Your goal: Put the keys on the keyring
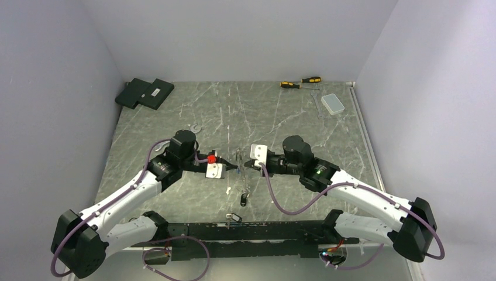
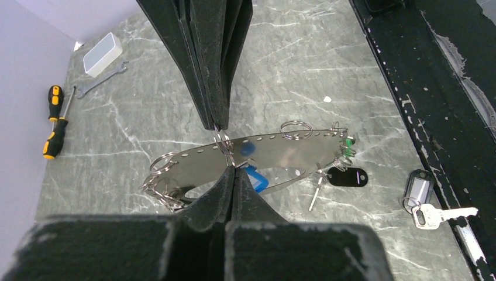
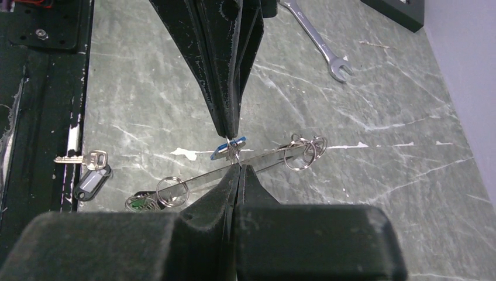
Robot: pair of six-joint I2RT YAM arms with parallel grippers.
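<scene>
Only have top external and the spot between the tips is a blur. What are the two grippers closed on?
Observer: The left gripper is shut on the blue key, by the keyring, which up close is a shiny strip with holes along it.
Operator: And the right one?
Observer: The right gripper is shut at that strip.
Operator: Green key?
Observer: The green key sits at one end of the strip, away from both grippers.
</scene>
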